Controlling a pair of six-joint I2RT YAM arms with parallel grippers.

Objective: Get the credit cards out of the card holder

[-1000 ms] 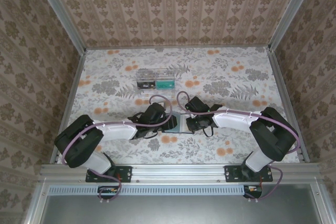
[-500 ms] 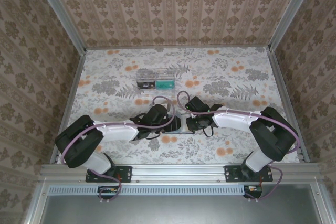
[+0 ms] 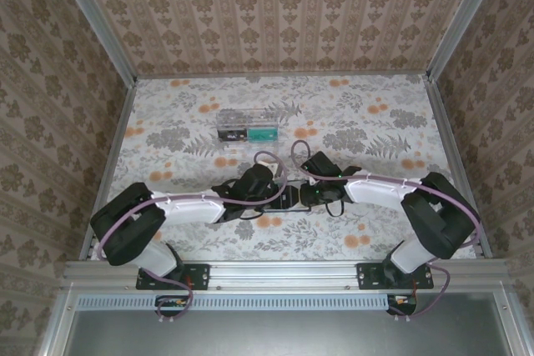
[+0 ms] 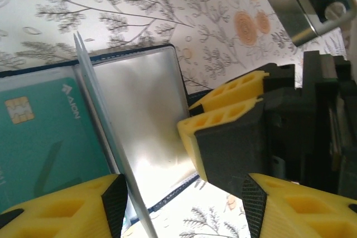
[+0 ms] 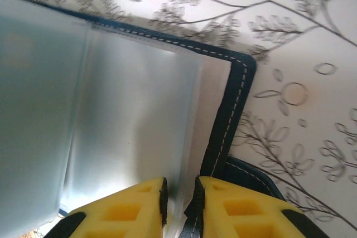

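- While bent over open card holder (image 3: 289, 198) at top view's lower centre, held right gripper (image 5: 178, 202) slightly open at its edge.
- Held left gripper (image 4: 184, 210) spread wide beside green card (image 4: 44, 137), frame left.

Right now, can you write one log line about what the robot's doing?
left gripper: open above card holder | right gripper: slightly open at its edge | green card: inside sleeve

Bright even light; glare on the card holder (image 4: 146, 115).
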